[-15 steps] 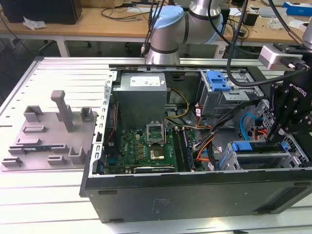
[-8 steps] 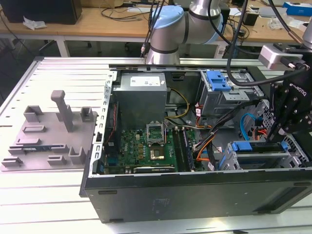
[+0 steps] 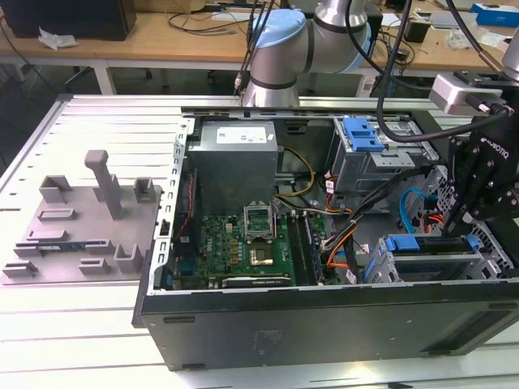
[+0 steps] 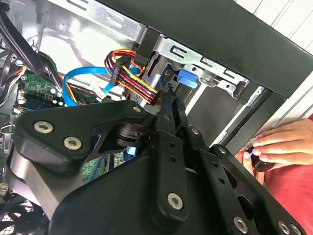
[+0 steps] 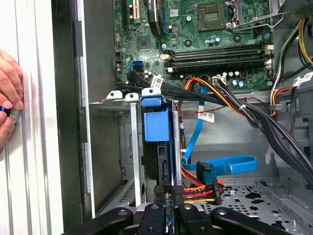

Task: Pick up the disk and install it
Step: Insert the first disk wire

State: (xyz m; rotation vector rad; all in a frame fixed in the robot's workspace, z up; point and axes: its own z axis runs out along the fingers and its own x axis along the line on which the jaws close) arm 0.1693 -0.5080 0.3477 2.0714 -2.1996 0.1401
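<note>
Black angular gripper [image 5: 167, 192] pinched tight on the thin edge of the disk [image 5: 156, 123], glossy blue plastic framing it, standing on edge in the silver sheet-metal cage [image 5: 135, 147], exterior view's lower right.

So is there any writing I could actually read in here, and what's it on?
On the gripper, exterior view: white maker's lettering, left unquoted.
On the power-supply box, a white label: print too small to read.
On the cable tags, first wrist view: print too small to read.
On the motherboard: tiny markings, unreadable.
</note>
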